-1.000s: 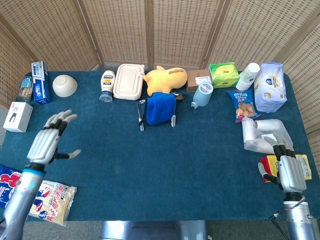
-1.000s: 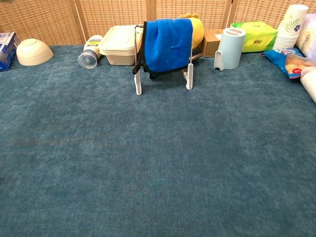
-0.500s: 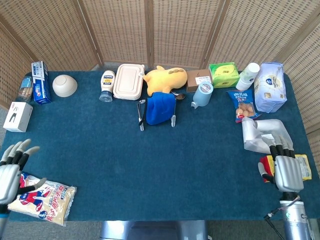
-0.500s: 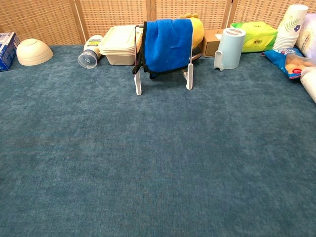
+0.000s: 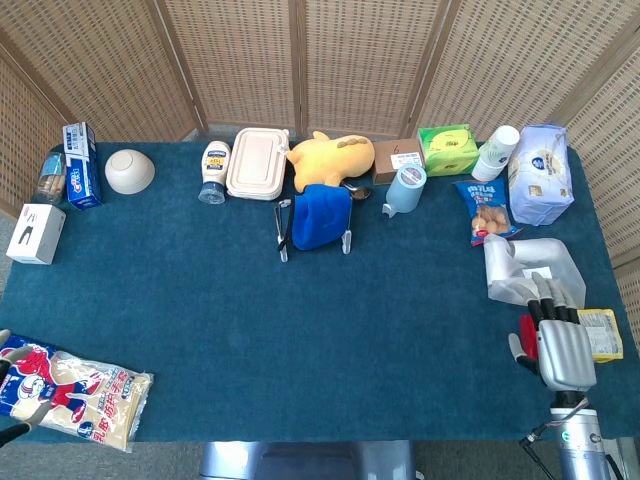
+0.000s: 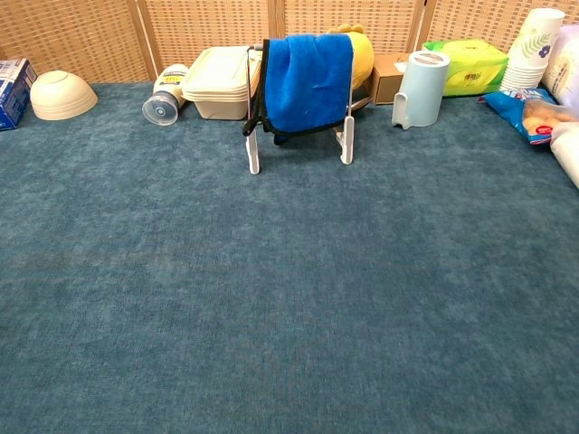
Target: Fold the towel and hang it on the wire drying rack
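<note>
The blue carpeted table [image 5: 300,330] takes up most of the scene, and the task looks finished. The blue towel [image 6: 308,80], folded, hangs draped over the white wire drying rack [image 6: 254,136], far ahead of the fingers of both hands, near the back row of clutter. Just behind the rack sits the yellow plush toy [image 5: 332,157], with the cream lidded container [image 5: 256,162] beside it and a pale blue cup [image 5: 405,189] off to the other side.

The right hand [image 5: 556,345] hovers at the near right table edge, its fingers [image 5: 547,296] straight, close together and holding nothing; their tips reach over a crinkled silver bag [image 5: 522,268], and a yellow packet [image 5: 603,334] lies just beside the palm. Only a sliver of the left hand [image 5: 6,385] shows at the frame's near left corner, against a printed bag of gloves; I cannot tell how its fingers lie.

The risk now is small: the towel hangs unevenly, more cloth on the front side, so a knock to the table or rack could let it slide off. The right fingers could also drag the silver bag if they dip and pull back carelessly
</note>
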Action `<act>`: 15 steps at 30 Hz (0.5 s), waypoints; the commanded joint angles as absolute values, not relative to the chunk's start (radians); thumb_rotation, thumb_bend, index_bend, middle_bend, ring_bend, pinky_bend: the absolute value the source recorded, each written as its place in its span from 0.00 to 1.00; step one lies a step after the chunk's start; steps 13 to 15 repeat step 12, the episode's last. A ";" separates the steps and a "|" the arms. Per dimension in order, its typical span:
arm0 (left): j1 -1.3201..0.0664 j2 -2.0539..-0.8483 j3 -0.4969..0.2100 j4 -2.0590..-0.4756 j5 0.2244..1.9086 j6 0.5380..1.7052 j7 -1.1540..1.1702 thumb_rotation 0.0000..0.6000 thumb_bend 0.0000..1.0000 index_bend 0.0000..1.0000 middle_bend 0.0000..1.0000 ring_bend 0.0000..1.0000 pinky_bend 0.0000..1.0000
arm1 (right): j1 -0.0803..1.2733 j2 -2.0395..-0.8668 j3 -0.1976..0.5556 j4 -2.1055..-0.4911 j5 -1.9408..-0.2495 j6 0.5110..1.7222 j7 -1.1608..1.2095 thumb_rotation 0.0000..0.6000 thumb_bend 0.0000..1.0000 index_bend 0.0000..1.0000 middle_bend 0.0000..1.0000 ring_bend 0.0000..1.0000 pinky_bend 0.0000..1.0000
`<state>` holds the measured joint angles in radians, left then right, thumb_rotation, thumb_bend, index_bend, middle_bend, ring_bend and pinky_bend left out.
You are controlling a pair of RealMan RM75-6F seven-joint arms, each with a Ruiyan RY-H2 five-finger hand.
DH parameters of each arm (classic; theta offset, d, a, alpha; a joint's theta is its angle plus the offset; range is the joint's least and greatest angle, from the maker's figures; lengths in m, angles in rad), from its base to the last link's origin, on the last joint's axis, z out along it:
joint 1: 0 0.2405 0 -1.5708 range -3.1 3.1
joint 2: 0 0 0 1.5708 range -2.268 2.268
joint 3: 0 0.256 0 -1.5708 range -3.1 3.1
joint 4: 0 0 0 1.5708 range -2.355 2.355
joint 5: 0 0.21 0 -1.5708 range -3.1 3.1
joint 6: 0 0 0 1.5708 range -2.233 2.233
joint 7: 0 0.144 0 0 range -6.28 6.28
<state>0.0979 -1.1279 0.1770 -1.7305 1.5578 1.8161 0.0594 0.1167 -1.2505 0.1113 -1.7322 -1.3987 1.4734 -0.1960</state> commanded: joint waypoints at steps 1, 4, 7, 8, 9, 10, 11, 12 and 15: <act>0.108 -1.125 0.167 -1.729 1.571 1.825 0.057 1.00 0.11 0.25 0.11 0.00 0.00 | 0.115 -1.248 0.112 -1.730 -1.412 1.484 -0.184 1.00 0.36 0.17 0.05 0.00 0.00; 0.116 -1.130 0.152 -1.737 1.594 1.839 0.050 1.00 0.11 0.25 0.12 0.00 0.00 | 0.106 -1.245 0.109 -1.725 -1.431 1.502 -0.158 1.00 0.36 0.17 0.05 0.00 0.00; 0.121 -1.134 0.147 -1.741 1.612 1.840 0.052 1.00 0.11 0.25 0.12 0.00 0.00 | 0.101 -1.243 0.103 -1.722 -1.441 1.507 -0.143 1.00 0.36 0.17 0.05 0.00 0.00; 0.122 -1.133 0.146 -1.743 1.616 1.837 0.054 1.00 0.11 0.25 0.12 0.00 0.00 | 0.099 -1.243 0.101 -1.720 -1.443 1.509 -0.139 1.00 0.36 0.17 0.05 0.00 0.00; 0.123 -1.132 0.145 -1.745 1.617 1.835 0.056 1.00 0.11 0.26 0.12 0.00 0.00 | 0.098 -1.242 0.100 -1.719 -1.445 1.510 -0.137 1.00 0.36 0.17 0.05 0.00 0.00; 0.125 -1.130 0.144 -1.748 1.617 1.833 0.058 1.00 0.11 0.26 0.12 0.00 0.00 | 0.096 -1.242 0.099 -1.719 -1.448 1.513 -0.134 1.00 0.36 0.17 0.05 0.00 0.00; 0.126 -1.129 0.142 -1.749 1.618 1.831 0.059 1.00 0.11 0.26 0.12 0.00 0.00 | 0.094 -1.241 0.098 -1.719 -1.449 1.515 -0.131 1.00 0.36 0.17 0.05 0.00 0.00; 0.128 -1.128 0.141 -1.751 1.619 1.829 0.059 1.00 0.11 0.26 0.12 0.00 0.00 | 0.092 -1.241 0.097 -1.719 -1.452 1.518 -0.128 1.00 0.36 0.17 0.05 0.00 0.00; 0.128 -1.128 0.141 -1.751 1.619 1.829 0.059 1.00 0.11 0.26 0.12 0.00 0.00 | 0.092 -1.241 0.097 -1.719 -1.452 1.518 -0.128 1.00 0.36 0.17 0.05 0.00 0.00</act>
